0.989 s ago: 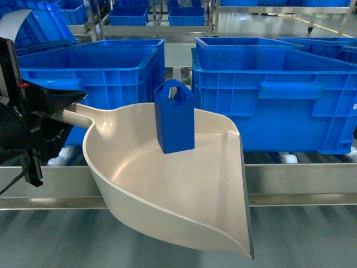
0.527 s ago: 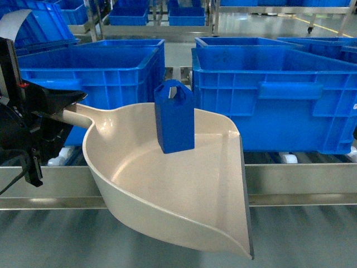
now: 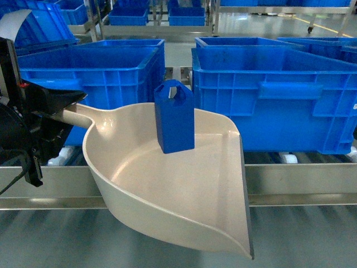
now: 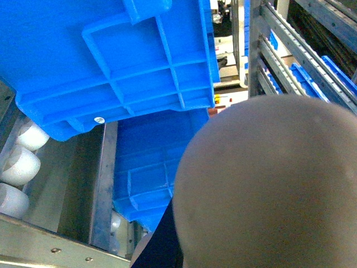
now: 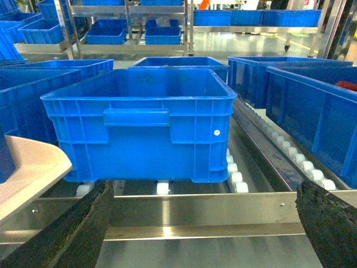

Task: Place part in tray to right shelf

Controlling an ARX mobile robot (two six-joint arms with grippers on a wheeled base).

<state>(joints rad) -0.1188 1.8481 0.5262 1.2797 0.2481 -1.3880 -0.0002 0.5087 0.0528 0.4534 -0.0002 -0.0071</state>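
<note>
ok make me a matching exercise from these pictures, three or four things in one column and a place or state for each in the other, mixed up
Things:
1. part
2. tray
3. right gripper
4. white rollers

Places or states:
A. jaws spread apart, holding nothing
B. standing upright inside the cream scoop
C. handle gripped by the left gripper
D. lined along the shelf beside a blue crate

Pairs: 1-B, 2-C, 3-A, 4-D

Two large blue crates (image 3: 268,95) stand side by side on the shelf (image 3: 301,181), filling it just behind the front rail. A narrow gap between them, blocked low down by a metal divider, leaves little passage. The tray (image 3: 184,190) hangs over the rail in front of that gap, its walls spanning part of each crate's front. Both crates are open-topped, so room lies above them. Right of the tray, the rail stands unobstructed.
</note>
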